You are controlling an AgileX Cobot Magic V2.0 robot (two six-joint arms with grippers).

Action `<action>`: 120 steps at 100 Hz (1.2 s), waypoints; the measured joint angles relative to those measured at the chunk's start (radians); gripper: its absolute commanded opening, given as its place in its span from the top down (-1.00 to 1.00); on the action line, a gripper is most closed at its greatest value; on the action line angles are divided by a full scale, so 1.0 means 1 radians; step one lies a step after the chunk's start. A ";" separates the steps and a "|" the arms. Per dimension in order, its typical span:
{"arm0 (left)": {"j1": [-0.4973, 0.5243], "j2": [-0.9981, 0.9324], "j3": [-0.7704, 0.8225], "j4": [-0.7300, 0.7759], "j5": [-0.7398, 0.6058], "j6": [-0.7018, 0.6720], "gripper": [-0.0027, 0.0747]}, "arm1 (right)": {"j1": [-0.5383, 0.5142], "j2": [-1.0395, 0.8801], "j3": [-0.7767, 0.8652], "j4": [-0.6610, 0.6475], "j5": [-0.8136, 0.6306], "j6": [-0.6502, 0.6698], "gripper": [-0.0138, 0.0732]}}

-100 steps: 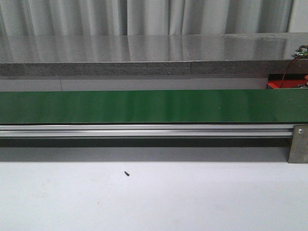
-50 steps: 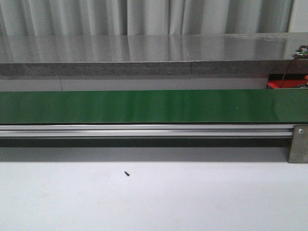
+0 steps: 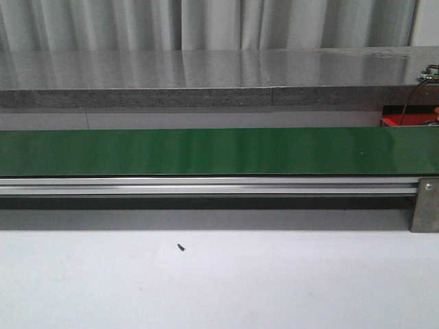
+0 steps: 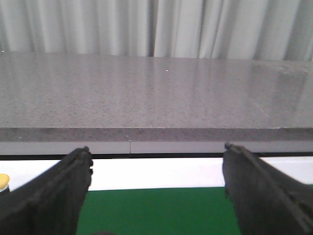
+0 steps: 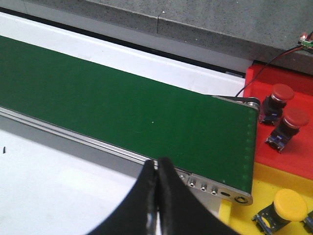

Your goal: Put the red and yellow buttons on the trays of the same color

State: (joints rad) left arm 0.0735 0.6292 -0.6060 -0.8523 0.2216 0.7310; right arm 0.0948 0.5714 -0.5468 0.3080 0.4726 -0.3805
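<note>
A long green conveyor belt [image 3: 219, 151] runs across the front view from edge to edge, carried on a silver aluminium rail [image 3: 206, 185] with a metal bracket [image 3: 425, 204] at its right end. In front of it lies the white worktop [image 3: 219, 288], bare apart from a small dark speck [image 3: 181, 247]. Behind the belt sits a grey speckled stone slab [image 3: 206, 79], backed by pale curtains [image 3: 206, 24]. Neither arm shows in this view.

In the right wrist view the red tray [image 5: 288, 147] stands at the belt's right end, with the yellow tray [image 5: 293, 181] just beside it on the nearer side. Two red buttons [image 5: 282, 93] [image 5: 296, 118] stand close together on the red tray, and two yellow buttons stand on the yellow tray. A thin dark cable [image 5: 274, 61] runs from the belt's end up to a small circuit board [image 5: 307, 40] on the slab. A sliver of the red tray also shows at the far right of the front view.

The right end effector [image 5: 157, 196] hovers over the near rail, its two black fingers pressed together with nothing between them. The left end effector [image 4: 156, 191] is spread wide, its fingers [image 4: 54, 196] far apart and empty, facing the slab over the belt. Another yellow button [image 4: 4, 181] peeks in at the edge of the left wrist view, on a white strip beside the belt
</note>
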 measured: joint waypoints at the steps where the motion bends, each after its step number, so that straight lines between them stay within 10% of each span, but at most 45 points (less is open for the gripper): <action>1: 0.005 0.012 -0.010 0.000 0.002 -0.006 -0.48 | 0.000 0.000 0.000 0.000 0.000 0.000 0.82; 65: 0.415 0.737 -0.641 0.297 0.398 -0.330 -0.48 | 0.000 0.000 0.000 0.000 0.002 0.000 0.82; 120: 0.454 1.118 -0.812 0.675 0.448 -0.558 -0.48 | 0.000 0.000 0.000 0.000 0.005 0.000 0.82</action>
State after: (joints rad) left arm 0.5277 1.7475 -1.4176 -0.1773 0.6700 0.1733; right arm 0.0948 0.5714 -0.5468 0.3080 0.4771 -0.3805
